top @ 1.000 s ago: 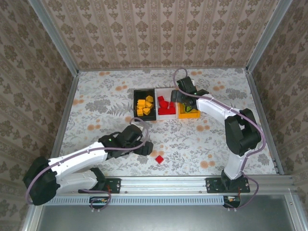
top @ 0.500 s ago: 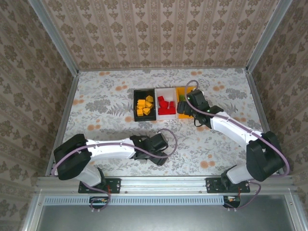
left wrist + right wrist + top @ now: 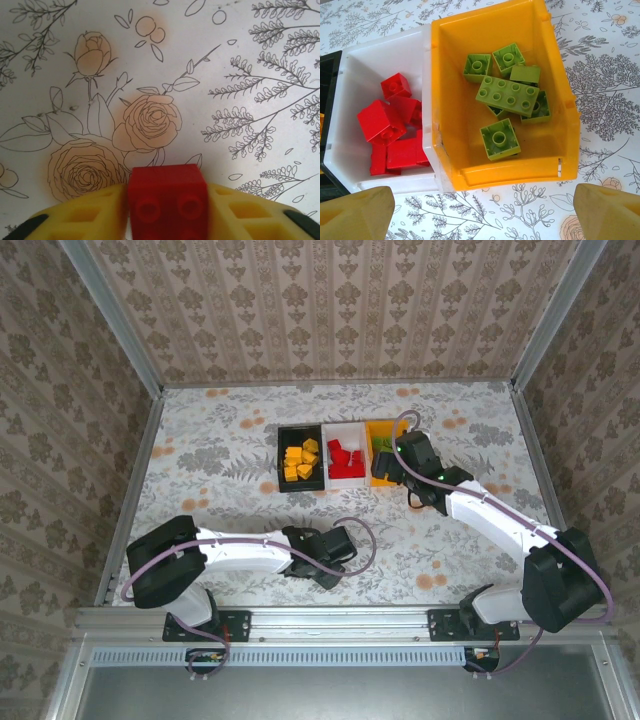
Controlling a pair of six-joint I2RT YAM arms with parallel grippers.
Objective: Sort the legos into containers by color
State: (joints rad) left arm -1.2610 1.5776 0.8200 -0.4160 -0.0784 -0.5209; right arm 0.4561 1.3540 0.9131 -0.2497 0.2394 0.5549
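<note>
A red lego (image 3: pixel 167 197) sits on the flowered table cover, and the yellow fingers (image 3: pixel 80 220) of my left gripper (image 3: pixel 167 212) press on both its sides. From above, that gripper (image 3: pixel 328 566) is low near the front edge and hides the brick. My right gripper (image 3: pixel 482 217) is open, hovering just in front of the orange-yellow container (image 3: pixel 510 170), which holds several lime green legos (image 3: pixel 507 95). The white container (image 3: pixel 385 55) beside it holds red legos (image 3: pixel 382 122). The black container (image 3: pixel 282 455) holds orange-yellow legos (image 3: pixel 300 460).
The three containers stand side by side at the table's middle back. The right arm (image 3: pixel 490 515) stretches from the right base toward the orange-yellow bin (image 3: pixel 378 427). Metal rails and patterned walls enclose the table.
The left gripper moved right onto the loose red lego and closed on it. The right gripper drew back from above the orange-yellow container toward its front.
</note>
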